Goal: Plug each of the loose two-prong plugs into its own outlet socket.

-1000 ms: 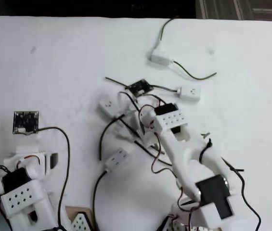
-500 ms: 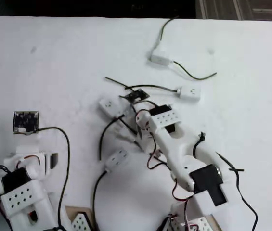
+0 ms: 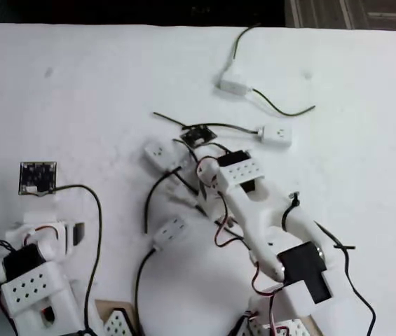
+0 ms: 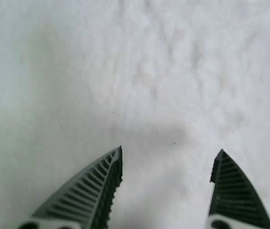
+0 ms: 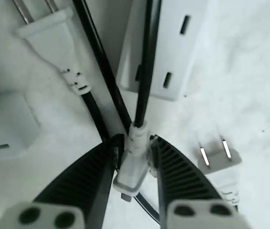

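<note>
Right gripper: the right gripper (image 5: 135,141) is closed on a white plug (image 5: 131,172) by its body. The plug's black cord runs up out of the fingers, and I cannot make out its prongs.
Nearest socket: the long socket block (image 5: 173,47) lies at upper centre of the right wrist view, just beyond the held plug, and its visible slots are empty.
Second socket: a small socket (image 5: 1,125) lies at the left edge of that view, with its slots also empty.
Loose plugs: a two-prong plug (image 5: 219,161) lies at lower right, just beside the gripper. Another plug (image 5: 46,29) lies at upper left. Both lie free on the table.
Left gripper: the left gripper (image 4: 168,157) is spread wide over bare table (image 4: 125,71), holding nothing.
Done: as far as I can judge, no plug is seated yet.
Left: the held plug has to be seated first, then each loose one — early in the task.
</note>
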You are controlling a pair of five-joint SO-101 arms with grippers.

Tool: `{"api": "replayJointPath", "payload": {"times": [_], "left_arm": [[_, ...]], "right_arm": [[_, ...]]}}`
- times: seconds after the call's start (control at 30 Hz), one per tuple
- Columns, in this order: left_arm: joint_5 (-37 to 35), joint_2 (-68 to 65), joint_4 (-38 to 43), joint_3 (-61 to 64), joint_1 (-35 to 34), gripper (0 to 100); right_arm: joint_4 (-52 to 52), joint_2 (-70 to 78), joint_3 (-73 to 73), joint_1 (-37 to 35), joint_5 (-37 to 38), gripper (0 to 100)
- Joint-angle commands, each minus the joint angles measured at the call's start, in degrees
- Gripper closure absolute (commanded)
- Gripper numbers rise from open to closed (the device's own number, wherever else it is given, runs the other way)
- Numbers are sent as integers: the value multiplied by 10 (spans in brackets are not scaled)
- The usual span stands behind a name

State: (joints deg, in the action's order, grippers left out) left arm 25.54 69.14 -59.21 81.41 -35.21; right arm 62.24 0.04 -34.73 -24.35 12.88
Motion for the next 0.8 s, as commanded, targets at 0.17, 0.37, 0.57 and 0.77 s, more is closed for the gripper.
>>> {"api": "replayJointPath", "payload": {"times": [0.17, 0.37, 0.57, 0.77], "left_arm": [[5, 10, 8, -3, -2, 702], [5, 10, 8, -3, -2, 702], [5, 10, 8, -3, -1, 702], [5, 10, 8, -3, -1, 702]], "right_arm": [[0, -29, 19, 3, 2, 921], [27, -30, 22, 3, 4, 921], [31, -30, 22, 3, 2, 892], [31, -30, 22, 3, 4, 899]]}}
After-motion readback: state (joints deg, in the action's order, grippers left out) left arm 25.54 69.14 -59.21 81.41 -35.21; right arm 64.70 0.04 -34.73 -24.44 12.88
